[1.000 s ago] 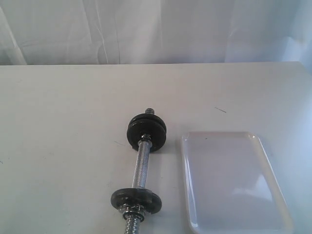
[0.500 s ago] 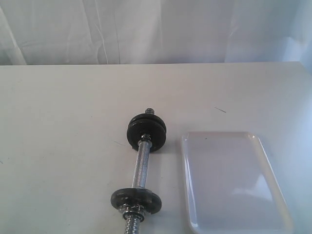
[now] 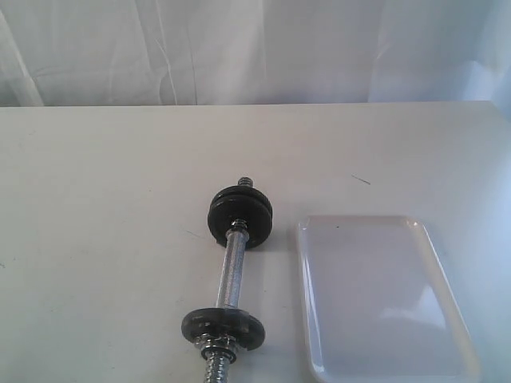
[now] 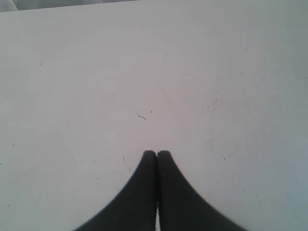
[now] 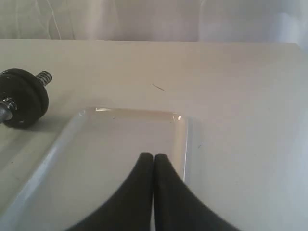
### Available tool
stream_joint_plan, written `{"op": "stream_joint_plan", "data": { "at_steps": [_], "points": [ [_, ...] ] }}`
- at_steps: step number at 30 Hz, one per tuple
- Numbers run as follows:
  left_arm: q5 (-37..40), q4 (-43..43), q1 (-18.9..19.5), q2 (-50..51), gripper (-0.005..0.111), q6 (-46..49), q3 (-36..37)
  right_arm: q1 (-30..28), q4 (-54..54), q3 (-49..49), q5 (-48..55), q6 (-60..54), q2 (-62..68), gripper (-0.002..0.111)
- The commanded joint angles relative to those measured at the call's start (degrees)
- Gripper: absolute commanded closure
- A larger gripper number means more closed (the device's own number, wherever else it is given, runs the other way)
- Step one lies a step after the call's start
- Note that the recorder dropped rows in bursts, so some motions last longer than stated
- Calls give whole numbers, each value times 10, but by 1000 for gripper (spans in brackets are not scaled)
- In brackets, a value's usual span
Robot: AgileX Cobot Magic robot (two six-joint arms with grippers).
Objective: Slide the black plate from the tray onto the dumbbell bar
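Note:
The dumbbell bar (image 3: 229, 275) lies on the table, running from near to far. A flat black plate (image 3: 223, 327) sits on its near threaded end, and thicker black discs (image 3: 240, 215) are on its far end. The white tray (image 3: 375, 295) lies to the right of the bar with nothing in it. Neither gripper shows in the exterior view. My left gripper (image 4: 157, 153) is shut over bare table, holding nothing. My right gripper (image 5: 153, 156) is shut above the tray (image 5: 96, 154), with the bar's far discs (image 5: 24, 98) off to one side.
A white cloth backdrop (image 3: 255, 48) hangs behind the table's far edge. A small dark mark (image 3: 361, 179) lies on the table beyond the tray.

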Motion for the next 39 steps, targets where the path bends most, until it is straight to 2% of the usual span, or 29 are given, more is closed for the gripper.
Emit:
{"op": "stream_joint_plan", "data": {
  "at_steps": [1,4,15,39],
  "points": [
    [0,-6,2,-2,107,-4,4,-1,-1,3,1,4,-3,108],
    [3,-9,2,-2,107,-4,4,-2,0,3,-3,4,-3,108],
    [-1,-14,22,-2,107,-3,4,-75,7,3,-4,4,-3,108],
    [-2,-14,18,-2,107,-3,4,-63,7,3,-6,4,-3,108]
  ]
}}
